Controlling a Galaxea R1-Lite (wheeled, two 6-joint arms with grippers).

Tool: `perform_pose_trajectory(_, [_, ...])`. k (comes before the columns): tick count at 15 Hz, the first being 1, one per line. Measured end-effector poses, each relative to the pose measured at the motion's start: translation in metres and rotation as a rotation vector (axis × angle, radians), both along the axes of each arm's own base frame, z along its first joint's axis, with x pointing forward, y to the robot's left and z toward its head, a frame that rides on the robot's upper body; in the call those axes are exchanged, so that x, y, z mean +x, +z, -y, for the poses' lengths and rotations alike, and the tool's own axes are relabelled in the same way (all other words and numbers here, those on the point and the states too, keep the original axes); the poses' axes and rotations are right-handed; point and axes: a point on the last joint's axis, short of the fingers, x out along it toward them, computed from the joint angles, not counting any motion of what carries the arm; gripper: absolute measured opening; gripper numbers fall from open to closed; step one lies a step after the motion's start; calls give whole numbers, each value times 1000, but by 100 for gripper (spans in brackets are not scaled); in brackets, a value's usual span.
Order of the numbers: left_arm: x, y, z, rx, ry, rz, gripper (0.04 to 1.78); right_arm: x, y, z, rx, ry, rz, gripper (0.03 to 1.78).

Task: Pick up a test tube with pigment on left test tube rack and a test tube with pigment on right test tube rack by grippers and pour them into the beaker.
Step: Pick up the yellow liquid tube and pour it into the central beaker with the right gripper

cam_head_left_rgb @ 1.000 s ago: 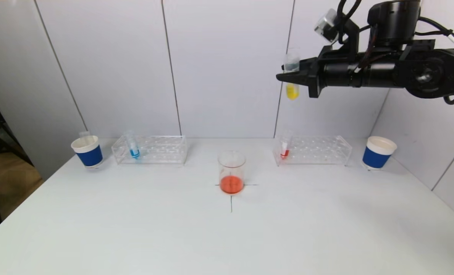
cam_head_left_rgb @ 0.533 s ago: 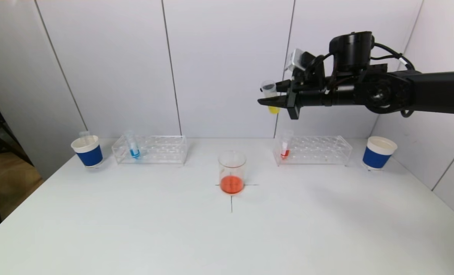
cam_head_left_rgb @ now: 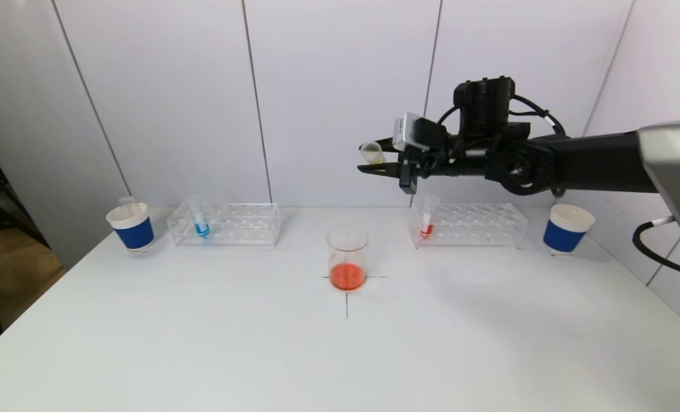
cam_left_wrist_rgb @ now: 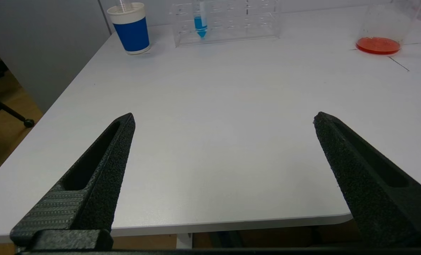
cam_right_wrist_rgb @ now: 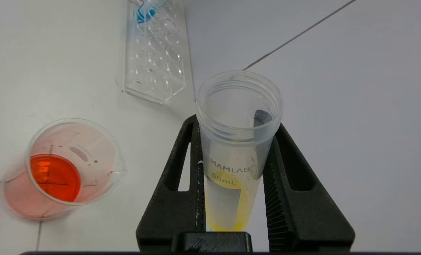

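Head view, centre of frame: the beaker point(cam_head_left_rgb: 347, 258) holds orange-red liquid on the desk point(cam_head_left_rgb: 340, 355); upper right, my right hand point(cam_head_left_rgb: 374, 162) pinches a tilted test tube point(cam_head_left_rgb: 371, 153). Right wrist view shows that clear tube point(cam_right_wrist_rgb: 237, 141) marked 50 mL, with yellow pigment pooled at its bottom. Left wrist view alone shows my left hand point(cam_left_wrist_rgb: 224, 118), spread wide above the desk edge.

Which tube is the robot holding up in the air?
Look above the white table, high over the glass cup of orange liquid. The right claw is shut on a clear tube there. It alone has yellow liquid; the racked tubes hold blue and red.
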Motion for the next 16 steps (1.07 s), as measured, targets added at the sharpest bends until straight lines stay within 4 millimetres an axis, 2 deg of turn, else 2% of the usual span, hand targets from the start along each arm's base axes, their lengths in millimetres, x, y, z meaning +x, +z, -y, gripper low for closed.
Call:
perform_pose_trajectory(7, [0, 0, 0, 1, 0, 0, 176, -5, -53, -23, -41, 73, 187, 53])
perform_pose_trajectory(16, [0, 0, 0, 1, 0, 0, 176, 0, -82, -19, -145, 99, 399, 53])
